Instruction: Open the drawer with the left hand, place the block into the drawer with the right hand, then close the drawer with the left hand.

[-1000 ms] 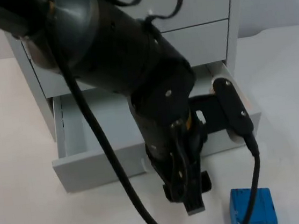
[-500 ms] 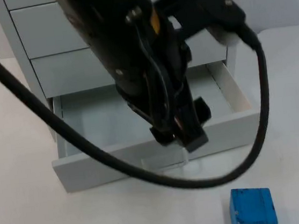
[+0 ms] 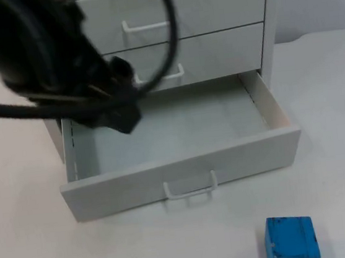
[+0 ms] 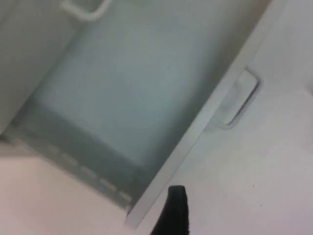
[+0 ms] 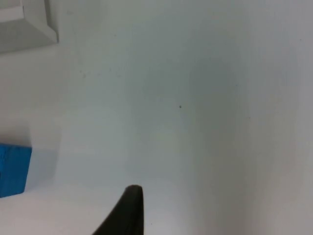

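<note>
A white drawer cabinet (image 3: 209, 13) stands on a white table (image 3: 333, 117). Its bottom drawer (image 3: 173, 138) is pulled out and open, a white handle (image 3: 190, 188) on its front. The black left gripper (image 3: 117, 110) hangs above the drawer's left rear part. A blue block (image 3: 290, 240) sits on the table in front of the drawer, toward its right end, apart from it.

Block (image 3: 291, 240) on table (image 3: 37, 256), before open drawer (image 3: 184, 180).
</note>
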Controlling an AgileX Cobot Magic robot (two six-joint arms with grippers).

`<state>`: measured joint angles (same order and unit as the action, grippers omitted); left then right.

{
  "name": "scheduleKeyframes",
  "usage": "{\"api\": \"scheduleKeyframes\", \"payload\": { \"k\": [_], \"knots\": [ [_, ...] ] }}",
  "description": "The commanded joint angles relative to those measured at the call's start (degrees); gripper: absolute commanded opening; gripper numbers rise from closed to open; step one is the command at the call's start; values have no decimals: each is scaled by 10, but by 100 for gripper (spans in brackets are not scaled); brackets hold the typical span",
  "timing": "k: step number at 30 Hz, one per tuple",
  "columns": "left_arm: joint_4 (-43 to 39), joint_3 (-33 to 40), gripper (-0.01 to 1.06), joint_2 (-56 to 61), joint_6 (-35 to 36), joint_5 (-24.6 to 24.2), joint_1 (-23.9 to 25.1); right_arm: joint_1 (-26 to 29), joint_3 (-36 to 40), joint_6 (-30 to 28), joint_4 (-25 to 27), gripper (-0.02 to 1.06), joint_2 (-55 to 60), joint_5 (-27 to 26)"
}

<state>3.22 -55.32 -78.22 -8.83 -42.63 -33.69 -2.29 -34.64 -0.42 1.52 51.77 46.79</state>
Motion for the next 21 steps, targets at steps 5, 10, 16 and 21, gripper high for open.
{"api": "scheduleKeyframes", "payload": {
  "k": [5, 10, 16, 21],
  "knots": [
    [-16, 75, 74, 150, 88, -4, 55, -3, -2, -2, 3, 105, -1, 1],
    [-93, 104, 74, 233, 183, -30, 77, -3, -2, 4, 6, 105, -1, -2],
    [-198, 109, 74, 329, 269, -123, 91, -3, -2, 4, 21, 105, -1, 1],
    [-204, 109, 81, 393, 275, -169, 91, -3, -2, 4, 27, 105, -1, 2]
  ]
}}
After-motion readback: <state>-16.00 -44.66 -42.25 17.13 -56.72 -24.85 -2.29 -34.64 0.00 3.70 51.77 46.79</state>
